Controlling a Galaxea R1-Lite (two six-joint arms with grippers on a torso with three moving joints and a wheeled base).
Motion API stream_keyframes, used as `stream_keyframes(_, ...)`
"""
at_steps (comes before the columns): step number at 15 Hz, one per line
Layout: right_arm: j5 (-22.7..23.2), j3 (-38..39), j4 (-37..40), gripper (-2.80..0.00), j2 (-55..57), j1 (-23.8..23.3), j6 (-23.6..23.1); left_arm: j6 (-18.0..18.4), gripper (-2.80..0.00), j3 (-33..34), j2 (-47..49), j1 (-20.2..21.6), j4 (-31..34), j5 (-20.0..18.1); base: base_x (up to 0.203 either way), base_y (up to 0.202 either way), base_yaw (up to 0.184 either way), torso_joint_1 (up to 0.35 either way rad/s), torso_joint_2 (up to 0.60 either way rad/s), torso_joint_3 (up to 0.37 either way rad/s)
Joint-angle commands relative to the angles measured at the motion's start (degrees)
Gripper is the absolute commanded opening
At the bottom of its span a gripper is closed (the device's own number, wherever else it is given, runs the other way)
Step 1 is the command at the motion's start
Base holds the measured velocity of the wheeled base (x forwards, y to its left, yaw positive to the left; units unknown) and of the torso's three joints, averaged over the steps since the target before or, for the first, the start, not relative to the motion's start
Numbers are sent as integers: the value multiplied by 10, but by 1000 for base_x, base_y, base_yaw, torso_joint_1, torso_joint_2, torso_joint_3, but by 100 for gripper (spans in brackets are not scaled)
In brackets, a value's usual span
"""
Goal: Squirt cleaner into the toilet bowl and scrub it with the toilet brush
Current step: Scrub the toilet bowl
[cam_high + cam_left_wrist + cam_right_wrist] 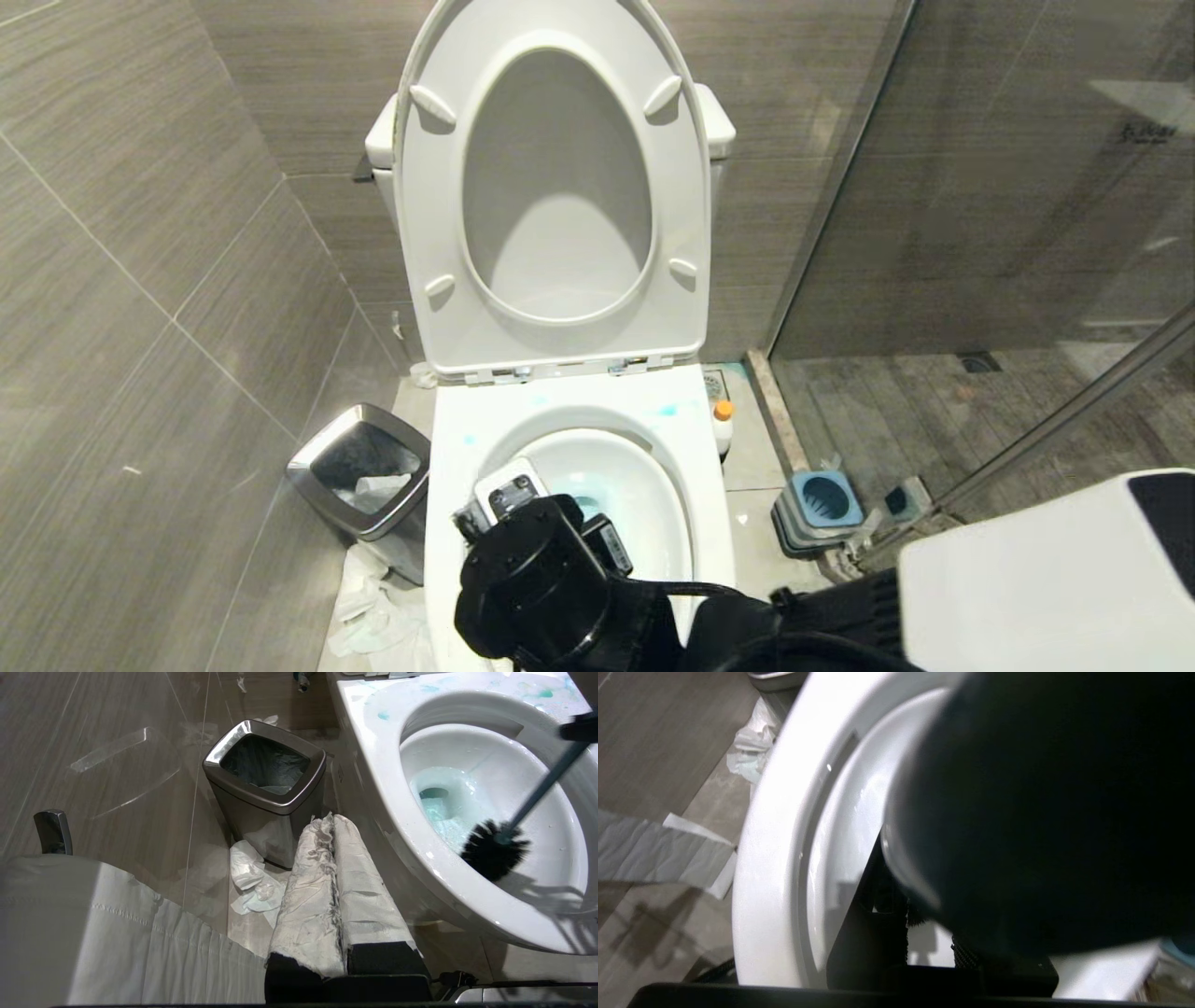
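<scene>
A: How far along is this?

B: The squirting looks done. Turquoise liquid sits in the water and streaks the rim of the bowl (653,523), and the cleaner (723,427) stands on the floor just beside the toilet. Scrubbing is the step in hand, and I'd judge most of the bowl wall is left to do.

A: Where is the brush?

B: The head view hides it behind the right arm. The left wrist view shows the brush (495,849) plainly: bristle head low against the near inner wall, handle slanting up and out of frame.

A: And the right hand (537,518)?

B: Over the bowl's near left side. Its own camera is mostly blocked by a dark shape up close, but its jaws are nearly shut on something, most likely the brush handle.

A: The left hand (332,826)?

B: Parked beside the toilet near the bin (266,788), wrapped fingers pressed together, holding nothing.
</scene>
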Motion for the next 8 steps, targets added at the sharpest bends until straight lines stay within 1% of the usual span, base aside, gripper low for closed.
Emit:
stream_keyframes(1, -2, 63, -3, -280, -81, 2, 14, 0, -280, 0, 1, 0, 0, 1, 0, 0, 0, 0, 0, 0)
stream_keyframes(4, -1, 121, -4, -280, -138, -27, 27, 0, -280, 0, 1, 0, 0, 1, 0, 0, 0, 0, 0, 0)
stream_keyframes(8, 2, 135, -4, -280, -166, -78, 28, 0, -280, 0, 1, 0, 0, 0, 0, 0, 0, 0, 0, 0)
